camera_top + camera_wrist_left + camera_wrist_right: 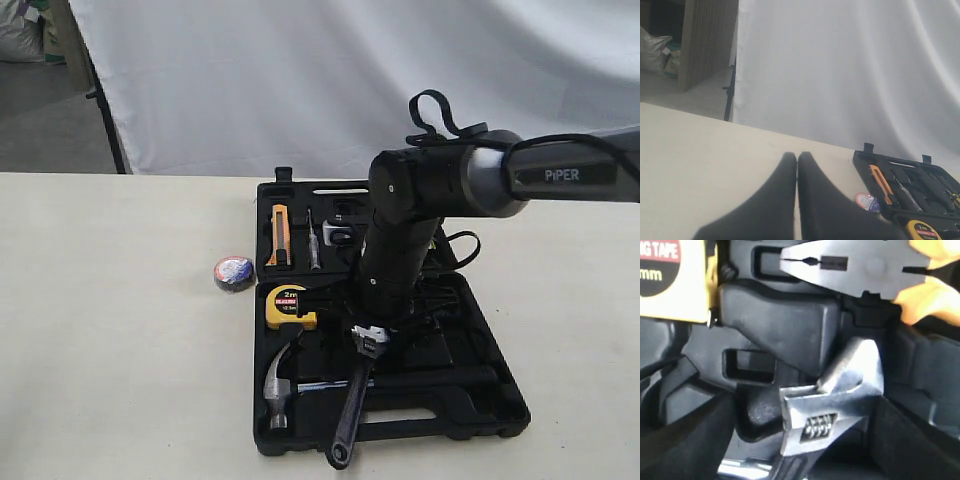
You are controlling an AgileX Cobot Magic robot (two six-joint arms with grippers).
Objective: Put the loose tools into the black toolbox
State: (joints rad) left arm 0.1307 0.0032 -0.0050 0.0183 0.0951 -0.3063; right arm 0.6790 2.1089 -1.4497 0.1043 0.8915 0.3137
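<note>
- while the black toolbox (pixel 470 400) lies open on the tabletop (pixel 120 380), nothing pins it down, so a sideways push from the right arm could slide the whole case.
- the claw hammer (pixel 279 388) sits in the near half with its handle running across. anything laid over that handle rides high and could stop the lid from closing.
- the adjustable wrench (pixel 352 402) lies slanted over that handle, its head under the right gripper (pixel 368 338) and its tail end reaching over the front rim. it looks unseated and may tip or slide out onto the tabletop.
- the right gripper's jaws stand apart on either side of the wrench head, with a gap on one side, so it seems to have no clamp on it. pulling away at a slant could drag the head further askew.
- the tape roll (pixel 233 272) lies on the tabletop just left of the case, outside it. lying flat, it could slide if nudged.
- the left gripper (pixel 796 200) is closed flat and empty, and must part before taking the roll.
</note>
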